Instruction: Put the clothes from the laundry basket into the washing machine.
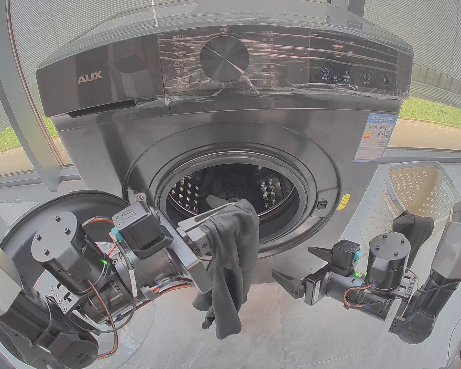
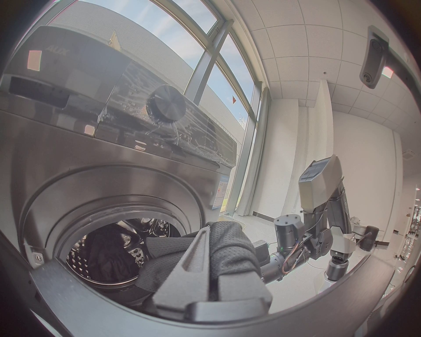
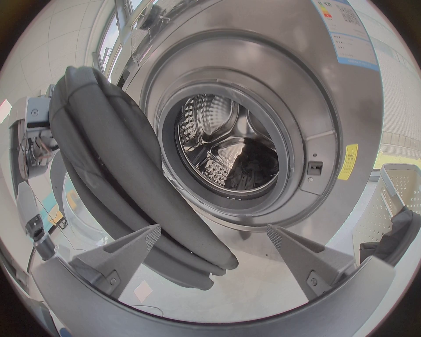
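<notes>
Loading step: you are mid-transfer, judging by the dark garment [image 1: 230, 275] hanging at centre frame in the head view, just in front of the drum opening [image 1: 231, 192] of the washing machine [image 1: 227, 126].
Left gripper [image 1: 227, 213]: its jaws are clamped on the upper fold of the dark garment; the rest of the cloth drapes over the fingers and hangs down below the lip of the opening.
Right gripper [image 1: 292, 264]: its jaws stand wide apart at lower right of centre, holding nothing and touching nothing.
Door [image 1: 88, 205]: swung open at the left of the frame, behind the left arm.
Drum contents: dark clothes [image 3: 254, 166] already lie inside.
Laundry basket [image 1: 425, 182]: stands at the right edge, with another dark item [image 1: 414, 229] draped over its near rim.
Next move: you likely need to bring the right gripper in to the garment's hanging lower part and close it there, while the left keeps its hold in front of the opening.
Remaining work: at least the item on the basket rim is yet to be loaded.
</notes>
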You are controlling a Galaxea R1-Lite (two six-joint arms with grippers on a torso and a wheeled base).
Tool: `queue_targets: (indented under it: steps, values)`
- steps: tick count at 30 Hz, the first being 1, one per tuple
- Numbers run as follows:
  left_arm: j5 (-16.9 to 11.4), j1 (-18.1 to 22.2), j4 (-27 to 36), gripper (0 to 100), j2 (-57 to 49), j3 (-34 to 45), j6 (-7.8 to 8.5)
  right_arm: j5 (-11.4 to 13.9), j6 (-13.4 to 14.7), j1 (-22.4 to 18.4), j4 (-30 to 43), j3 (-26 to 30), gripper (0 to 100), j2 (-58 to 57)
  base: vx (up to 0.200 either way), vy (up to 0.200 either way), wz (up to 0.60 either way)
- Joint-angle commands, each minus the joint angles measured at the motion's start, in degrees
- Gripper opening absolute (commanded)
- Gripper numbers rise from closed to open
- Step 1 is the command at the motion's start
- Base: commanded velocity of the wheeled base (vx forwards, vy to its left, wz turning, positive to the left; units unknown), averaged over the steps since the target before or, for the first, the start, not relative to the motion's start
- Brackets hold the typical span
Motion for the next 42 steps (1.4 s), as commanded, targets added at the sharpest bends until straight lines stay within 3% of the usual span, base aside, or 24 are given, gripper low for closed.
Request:
queue_targets:
  steps: [1,4,8,9,12,21,25,42]
  values:
    - [-0.2,0.0,0.0,0,-1.7,0.0,0.1,1.4,-0.4,-2.1,-2.4,2.1,100,4.4,0.0,0.0,0.0]
    - [-1.1,-0.1,0.0,0,-2.2,0.1,0.1,1.7,-0.7,-2.8,-4.3,2.2,100,7.8,0.0,0.0,0.0]
    - [-2.6,0.0,0.0,0,-3.2,0.6,-0.43,4.1,-0.9,-3.4,-5.5,2.4,100,9.8,0.0,0.0,0.0]
    - [-3.0,0.0,0.0,0,-3.3,0.7,-0.43,6.2,-1.1,-4.7,-5.6,2.7,100,10.7,0.0,0.0,0.0]
    - [-3.0,0.0,0.0,0,-3.9,1.0,-0.43,8.5,-1.0,-4.9,-5.6,2.7,100,12.3,0.0,0.0,0.0]
    - [-3.0,0.0,0.0,0,-4.0,1.0,-0.52,10.6,-2.5,-4.7,-5.7,0.0,100,17.3,0.0,0.0,0.0]
    - [-3.0,-0.1,0.0,0,-4.0,1.0,-0.52,13.2,-2.6,-4.1,-5.6,-3.5,100,20.0,0.0,0.0,0.0]
    - [-3.0,0.0,0.0,0,-4.1,0.9,-0.52,14.8,-2.8,-3.7,-5.6,-7.5,100,24.1,0.0,0.0,0.0]
